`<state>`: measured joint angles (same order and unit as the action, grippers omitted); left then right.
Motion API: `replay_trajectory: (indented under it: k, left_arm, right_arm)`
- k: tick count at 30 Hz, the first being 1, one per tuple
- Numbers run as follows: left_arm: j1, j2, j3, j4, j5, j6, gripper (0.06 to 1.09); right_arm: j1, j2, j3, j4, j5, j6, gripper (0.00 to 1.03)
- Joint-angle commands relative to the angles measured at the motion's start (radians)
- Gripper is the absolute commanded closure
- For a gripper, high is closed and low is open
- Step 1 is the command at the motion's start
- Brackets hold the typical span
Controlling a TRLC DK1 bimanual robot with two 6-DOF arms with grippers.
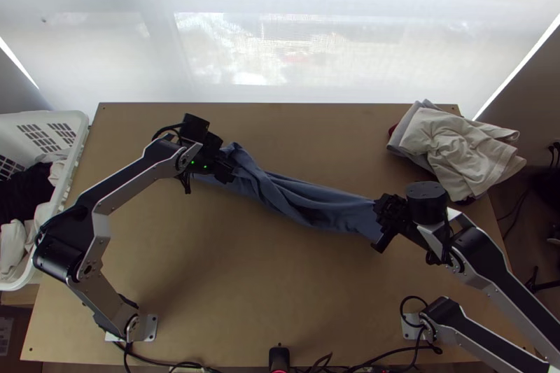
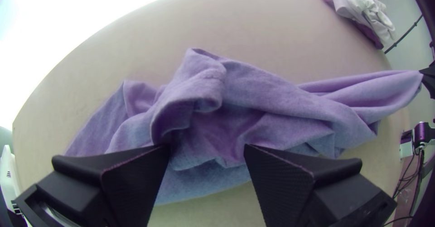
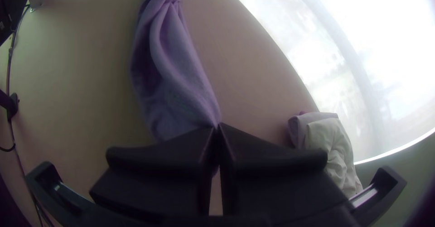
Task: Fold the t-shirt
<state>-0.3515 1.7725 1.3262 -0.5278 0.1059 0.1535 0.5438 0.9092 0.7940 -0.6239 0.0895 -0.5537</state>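
Bright window (image 1: 280, 44) behind my wooden desk (image 1: 280, 303) — the blue t-shirt (image 1: 308, 199) stretches, bunched, from beneath my widely parted left fingers (image 1: 225, 171) to my right fingers (image 1: 385, 209), pinching its end.

No readable text, labels or numbers

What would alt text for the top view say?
A blue fabric t-shirt stretches bunched across a light wooden table, one end held by the black right gripper, the black left gripper near the other; beige and grey cloth sits far right.
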Motion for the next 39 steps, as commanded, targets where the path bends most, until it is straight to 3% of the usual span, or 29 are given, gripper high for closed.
replay_trajectory:
  k: [1,3,6,20,31,39]
  left_arm:
    - [0.002,0.022,-0.001,0.008,-0.003,0.004,0.29]
    - [0.002,0.028,0.001,0.014,-0.005,0.009,0.29]
    - [0.000,0.031,0.002,0.022,-0.003,0.009,0.39]
    - [-0.001,-0.044,0.001,-0.009,0.014,0.003,1.05]
    - [0.055,-0.309,-0.024,-0.103,0.014,-0.025,1.05]
    - [0.103,-0.528,0.005,-0.189,0.014,-0.040,1.05]
  right_arm:
    - [-0.001,-0.001,0.002,0.000,0.001,0.003,1.00]
    - [-0.001,-0.001,0.002,-0.002,0.001,0.006,1.00]
    - [-0.002,-0.001,0.001,-0.005,0.001,0.012,1.00]
    - [-0.002,-0.001,-0.001,-0.003,0.001,0.015,1.00]
    - [-0.024,-0.003,0.057,-0.005,0.004,0.001,1.00]
    - [-0.054,-0.003,0.225,-0.057,0.016,-0.002,1.00]
